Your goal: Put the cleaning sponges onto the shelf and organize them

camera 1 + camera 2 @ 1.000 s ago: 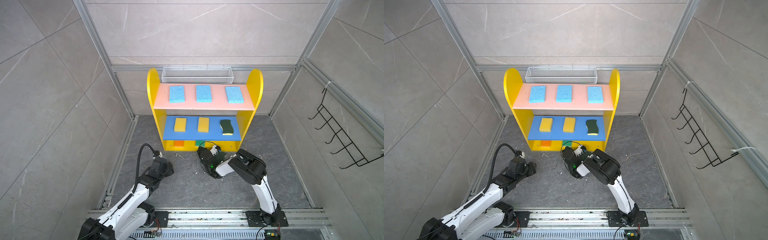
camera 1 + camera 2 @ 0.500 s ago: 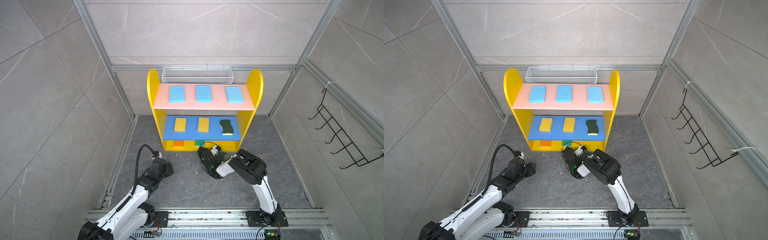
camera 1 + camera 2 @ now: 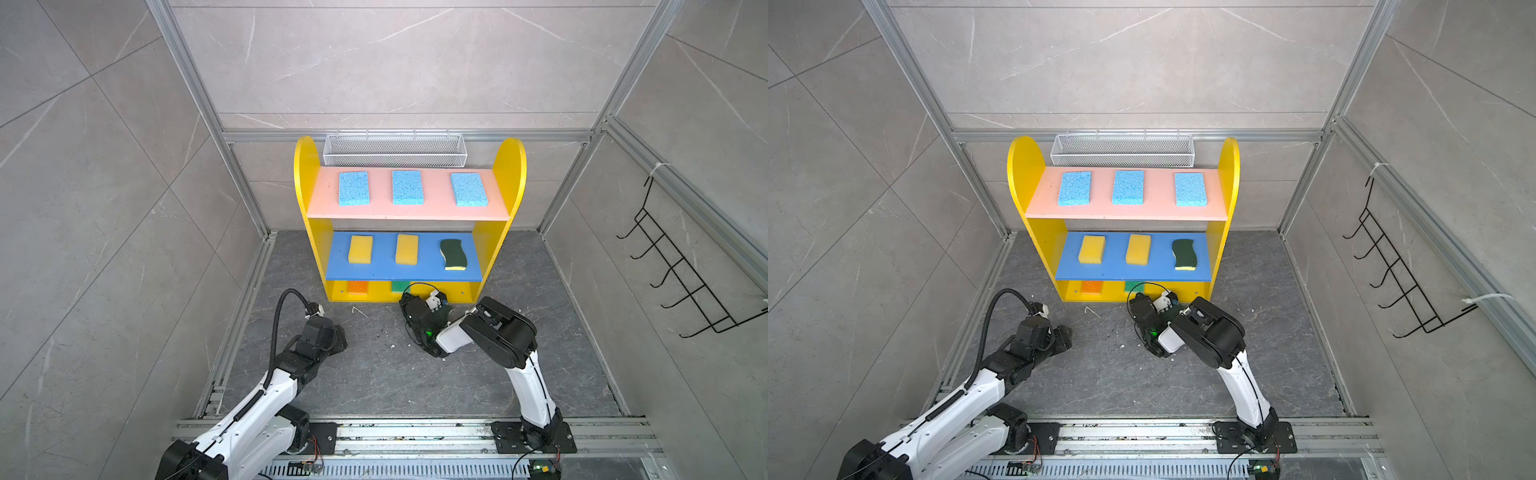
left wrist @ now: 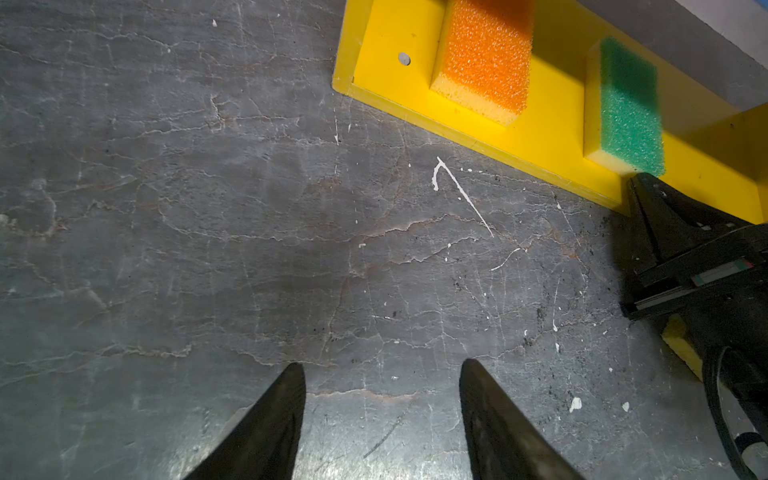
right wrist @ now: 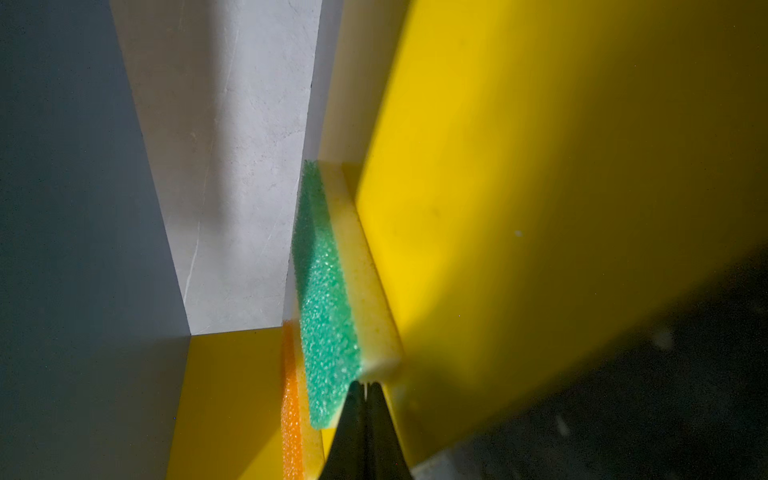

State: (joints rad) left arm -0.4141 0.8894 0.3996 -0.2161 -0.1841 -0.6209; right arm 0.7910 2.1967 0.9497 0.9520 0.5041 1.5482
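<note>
The shelf point(image 3: 305, 174) holds three light blue sponges point(image 3: 407, 187) on its pink board. On the blue board lie two yellow sponges point(image 3: 360, 248) and a dark-green wavy one point(image 3: 453, 254). The yellow bottom tier carries an orange sponge point(image 4: 482, 62) and a bright green sponge point(image 4: 629, 104). My right gripper point(image 5: 365, 384) is shut, holding nothing, with its tips against the front end of the green sponge point(image 5: 328, 299). My left gripper point(image 4: 382, 365) stands open and empty over the floor, in front of the shelf's left part point(image 3: 338, 332).
A white wire-mesh basket point(image 3: 395, 149) hangs behind the shelf top. A black hook rack point(image 3: 681, 274) is on the right wall. A yellow edge point(image 4: 681, 340) shows under the right gripper's body; I cannot tell what it is. White crumbs dot the grey floor point(image 3: 374, 374).
The left arm has shifted very slightly. The right gripper stays at the green sponge.
</note>
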